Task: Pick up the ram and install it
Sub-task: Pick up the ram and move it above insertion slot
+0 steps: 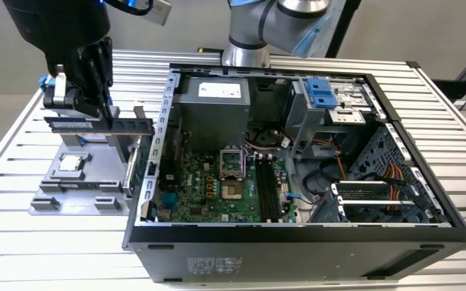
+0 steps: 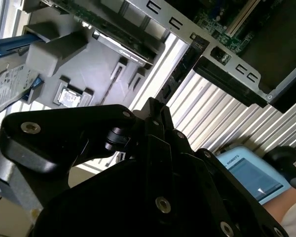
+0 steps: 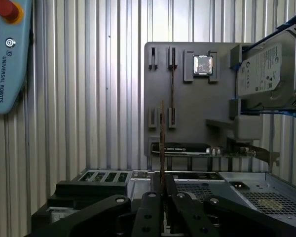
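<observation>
The ram (image 1: pixel 131 125) is a thin dark-green stick, held level above the grey holder plate (image 1: pixel 71 182) at the exterior view's left. My black gripper (image 1: pixel 97 116) is shut on its middle from above. In the first wrist view the ram (image 3: pixel 161 138) shows edge-on as a thin line rising from between the fingers of my gripper (image 3: pixel 161 186). The open computer case (image 1: pixel 148 182) stands just to the exterior view's right of the ram. The long black memory slots (image 1: pixel 269 188) lie on its green motherboard (image 1: pixel 209 188).
On the holder plate (image 3: pixel 187 108) sit a small square silver processor (image 3: pixel 203 64) and a silver hard drive in a blue frame (image 3: pixel 266 69). A light-blue teach pendant (image 3: pixel 5 54) is held by a person at the ribbed metal table (image 1: pixel 22 236). The case's near wall (image 1: pixel 298 254) is tall.
</observation>
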Available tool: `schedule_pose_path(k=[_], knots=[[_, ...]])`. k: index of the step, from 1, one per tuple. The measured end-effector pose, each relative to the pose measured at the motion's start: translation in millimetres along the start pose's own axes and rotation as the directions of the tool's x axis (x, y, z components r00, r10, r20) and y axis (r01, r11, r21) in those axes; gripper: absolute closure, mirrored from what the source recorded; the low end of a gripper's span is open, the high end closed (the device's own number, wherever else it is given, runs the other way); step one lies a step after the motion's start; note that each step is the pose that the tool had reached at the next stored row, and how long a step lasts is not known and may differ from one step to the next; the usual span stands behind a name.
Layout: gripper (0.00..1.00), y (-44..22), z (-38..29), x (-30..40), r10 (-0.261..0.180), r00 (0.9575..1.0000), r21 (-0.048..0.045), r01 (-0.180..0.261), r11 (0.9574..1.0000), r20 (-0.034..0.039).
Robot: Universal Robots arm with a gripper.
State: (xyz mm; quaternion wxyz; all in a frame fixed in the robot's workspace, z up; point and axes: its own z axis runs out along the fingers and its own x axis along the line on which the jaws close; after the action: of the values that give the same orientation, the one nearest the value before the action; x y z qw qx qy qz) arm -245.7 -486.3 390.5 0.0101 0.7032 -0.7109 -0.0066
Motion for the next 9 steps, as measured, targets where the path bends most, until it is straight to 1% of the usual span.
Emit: schedule_pose_path(k=[3,9], knots=[[1.0,-4.1,-0.1,0.0,0.0,1.0,0.0001,0.0,1.0,0.0],[1.0,-14.7,-0.4,-0.2,0.0,1.0,0.0,0.0,1.0,0.0]])
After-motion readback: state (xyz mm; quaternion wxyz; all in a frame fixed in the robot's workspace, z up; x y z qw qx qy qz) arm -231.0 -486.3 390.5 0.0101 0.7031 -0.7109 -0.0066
